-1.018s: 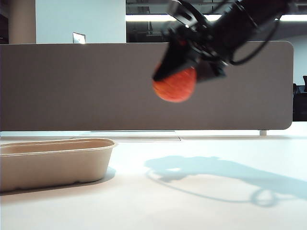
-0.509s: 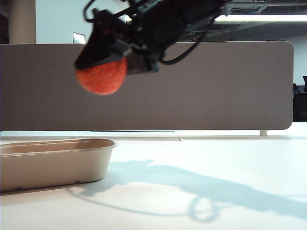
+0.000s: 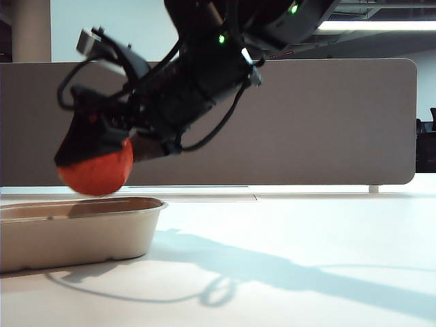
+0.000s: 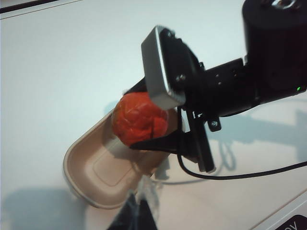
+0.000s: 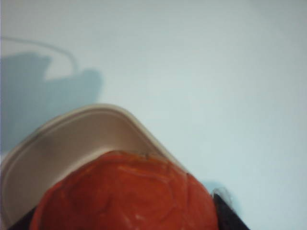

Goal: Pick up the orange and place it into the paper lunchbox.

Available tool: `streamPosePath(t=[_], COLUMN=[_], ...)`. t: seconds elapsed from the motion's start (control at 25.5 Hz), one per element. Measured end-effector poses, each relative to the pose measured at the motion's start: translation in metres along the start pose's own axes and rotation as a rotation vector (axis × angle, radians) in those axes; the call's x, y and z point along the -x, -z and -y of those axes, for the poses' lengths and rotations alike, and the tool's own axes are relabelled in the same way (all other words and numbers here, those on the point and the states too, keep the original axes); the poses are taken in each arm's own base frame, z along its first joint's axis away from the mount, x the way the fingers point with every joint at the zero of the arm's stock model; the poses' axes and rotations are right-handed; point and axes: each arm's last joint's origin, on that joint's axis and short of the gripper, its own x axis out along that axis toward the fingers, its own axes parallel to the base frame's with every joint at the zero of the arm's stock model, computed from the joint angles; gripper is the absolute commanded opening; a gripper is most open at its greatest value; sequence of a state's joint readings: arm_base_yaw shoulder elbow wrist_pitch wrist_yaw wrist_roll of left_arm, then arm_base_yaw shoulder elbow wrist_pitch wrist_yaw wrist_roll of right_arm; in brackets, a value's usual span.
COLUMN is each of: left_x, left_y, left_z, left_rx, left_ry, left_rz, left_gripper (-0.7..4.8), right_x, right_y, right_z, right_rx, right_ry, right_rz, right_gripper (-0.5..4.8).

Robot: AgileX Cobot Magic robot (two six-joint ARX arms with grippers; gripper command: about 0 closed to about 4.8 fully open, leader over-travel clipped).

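Note:
The orange [image 3: 95,174], a wrinkled red-orange ball, hangs just above the near end of the paper lunchbox [image 3: 75,235], a long beige tray at the left of the exterior view. My right gripper [image 3: 94,158] reaches across to the left and is shut on the orange, one dark finger on each side. The left wrist view shows the orange [image 4: 139,120] in the right gripper [image 4: 146,117] over the lunchbox [image 4: 79,179]. In the right wrist view the orange [image 5: 124,196] fills the right gripper [image 5: 122,213], above the tray's rounded corner [image 5: 72,134]. My left gripper [image 4: 139,213] hovers beside the tray, fingers together, holding nothing.
A grey partition panel [image 3: 327,122] runs along the back of the white table [image 3: 306,272]. The right arm's black cable [image 4: 230,175] loops down toward the table beside the tray. The arm's shadow lies across the table to the right of the lunchbox.
The right arm has swung left and down with the orange, from high over the middle of the table to just above the lunchbox. The tray has not moved.

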State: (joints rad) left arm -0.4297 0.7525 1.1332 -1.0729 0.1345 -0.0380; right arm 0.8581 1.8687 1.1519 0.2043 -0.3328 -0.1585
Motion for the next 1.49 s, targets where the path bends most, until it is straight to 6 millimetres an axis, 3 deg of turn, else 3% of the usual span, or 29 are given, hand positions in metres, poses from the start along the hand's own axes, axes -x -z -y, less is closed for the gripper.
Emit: streamPosePath(t=[0.2, 0.39, 0.67, 0.74, 0.9, 0.94, 0.98, 1.06, 1.1, 1.14, 1.29, 1.49], left_x=[0.000, 0.000, 0.000, 0.000, 0.000, 0.000, 0.000, 0.000, 0.000, 0.000, 0.000, 0.000], left_y=[0.000, -0.001, -0.001, -0.001, -0.001, -0.001, -0.001, 0.000, 0.000, 0.000, 0.005, 0.005], left_z=[0.000, 0.000, 0.000, 0.000, 0.000, 0.000, 0.000, 0.000, 0.000, 0.000, 0.000, 0.000], left_rx=[0.000, -0.001, -0.001, -0.001, -0.001, -0.001, -0.001, -0.001, 0.000, 0.000, 0.007, 0.007], left_ry=[0.000, 0.001, 0.001, 0.001, 0.000, 0.000, 0.000, 0.000, 0.000, 0.000, -0.002, -0.002], left_rz=[0.003, 0.008, 0.008, 0.008, 0.007, 0.007, 0.007, 0.005, 0.002, -0.005, -0.051, -0.053], left_gripper=[-0.06, -0.06, -0.06, -0.06, -0.06, -0.06, -0.06, -0.06, -0.06, -0.06, -0.06, -0.06], right_x=[-0.014, -0.022, -0.022, -0.019, 0.007, 0.014, 0.023, 0.037, 0.043, 0.050, 0.082, 0.100], right_y=[0.015, 0.022, 0.020, 0.018, -0.010, -0.016, -0.023, -0.032, -0.034, -0.036, -0.039, -0.035], right_z=[-0.002, -0.008, -0.007, -0.008, -0.009, -0.010, -0.012, -0.015, -0.016, -0.018, -0.028, -0.034], right_rx=[-0.013, -0.015, -0.014, -0.013, 0.006, 0.010, 0.012, 0.010, 0.006, -0.002, -0.034, -0.063], right_ry=[-0.016, -0.034, -0.032, -0.031, -0.014, -0.012, -0.011, -0.008, -0.008, -0.007, 0.010, -0.005], right_rz=[-0.049, -0.067, -0.056, -0.053, 0.016, 0.026, 0.034, 0.032, 0.019, -0.006, -0.130, -0.233], right_gripper=[3.59, 4.68, 4.68, 4.68, 4.61, 4.33, 3.66, 0.87, -0.24, 0.07, -0.03, -0.03])
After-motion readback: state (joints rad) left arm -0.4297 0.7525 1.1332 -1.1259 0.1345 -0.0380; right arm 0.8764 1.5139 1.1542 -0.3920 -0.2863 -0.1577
